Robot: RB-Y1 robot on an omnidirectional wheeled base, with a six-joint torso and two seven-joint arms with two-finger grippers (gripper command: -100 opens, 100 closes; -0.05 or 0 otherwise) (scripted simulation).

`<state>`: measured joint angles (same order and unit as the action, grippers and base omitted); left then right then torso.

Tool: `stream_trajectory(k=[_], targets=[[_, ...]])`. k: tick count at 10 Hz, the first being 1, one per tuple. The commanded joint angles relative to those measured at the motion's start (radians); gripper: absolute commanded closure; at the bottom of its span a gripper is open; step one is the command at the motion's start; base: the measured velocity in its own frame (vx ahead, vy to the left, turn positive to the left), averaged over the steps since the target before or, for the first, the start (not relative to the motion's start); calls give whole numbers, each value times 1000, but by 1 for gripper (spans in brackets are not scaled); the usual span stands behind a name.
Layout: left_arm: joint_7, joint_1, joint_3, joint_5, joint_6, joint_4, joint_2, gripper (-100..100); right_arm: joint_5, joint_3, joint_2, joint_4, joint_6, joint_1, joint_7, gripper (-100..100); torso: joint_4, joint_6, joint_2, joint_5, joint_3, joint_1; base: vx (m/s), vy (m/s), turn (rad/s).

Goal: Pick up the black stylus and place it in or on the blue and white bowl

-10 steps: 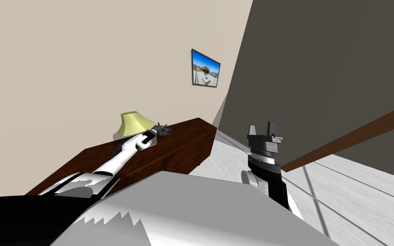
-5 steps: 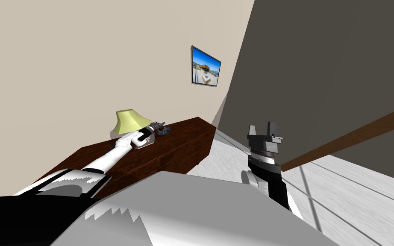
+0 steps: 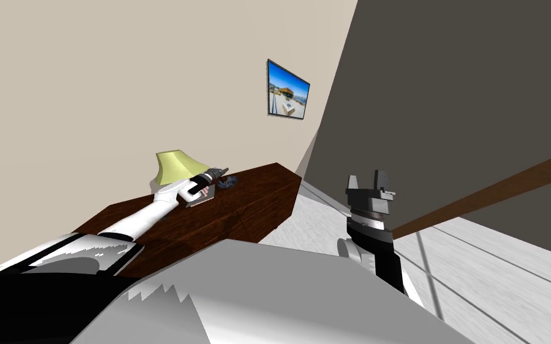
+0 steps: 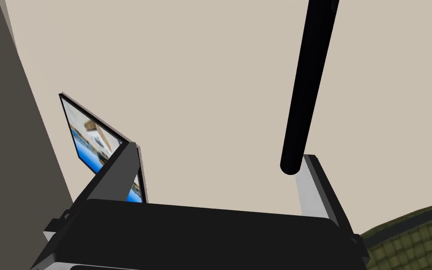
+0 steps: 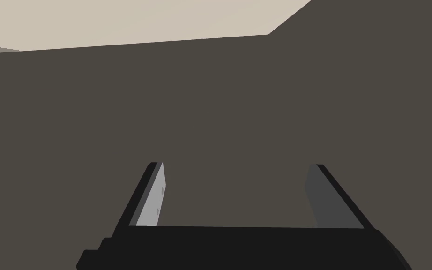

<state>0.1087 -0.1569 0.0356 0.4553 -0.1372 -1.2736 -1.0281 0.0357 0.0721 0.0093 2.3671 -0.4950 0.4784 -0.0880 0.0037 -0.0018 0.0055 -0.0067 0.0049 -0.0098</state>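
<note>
My left arm reaches over a dark wooden dresser (image 3: 256,197). Its gripper (image 3: 217,172) hangs just short of a small dark bluish bowl (image 3: 231,181) on the dresser top. In the left wrist view this gripper (image 4: 219,151) is open and tilted up toward the wall. The black stylus (image 4: 309,84) stands as a long rod rising from the tip of one finger (image 4: 314,183), and the other finger is well away from it. My right gripper (image 3: 367,178) is raised at my right side, open and with nothing in it (image 5: 236,164).
A lamp with a yellow-green shade (image 3: 175,167) stands on the dresser right beside my left forearm; its shade edge (image 4: 412,234) is close to the left gripper. A framed picture (image 3: 287,91) hangs on the beige wall. Pale floor (image 3: 495,280) lies to the right.
My left arm has swung left and slightly up along the dresser, drawing the gripper back from the bowl. The lamp shade also shows further left. The right arm has not moved.
</note>
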Motion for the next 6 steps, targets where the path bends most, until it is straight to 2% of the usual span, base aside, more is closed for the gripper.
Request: stream_trajectory(k=[1, 6], targets=[[0, 0, 0, 0, 0, 0, 0, 0, 0, 0, 0, 0, 0, 0, 0, 0, 0, 0, 0, 0, 0, 0, 0, 0, 0], [0, 0, 0, 0, 0, 0, 0, 0, 0, 0, 0, 0, 0, 0, 0, 0, 0, 0, 1, 0, 0, 1, 0, 0, 0]])
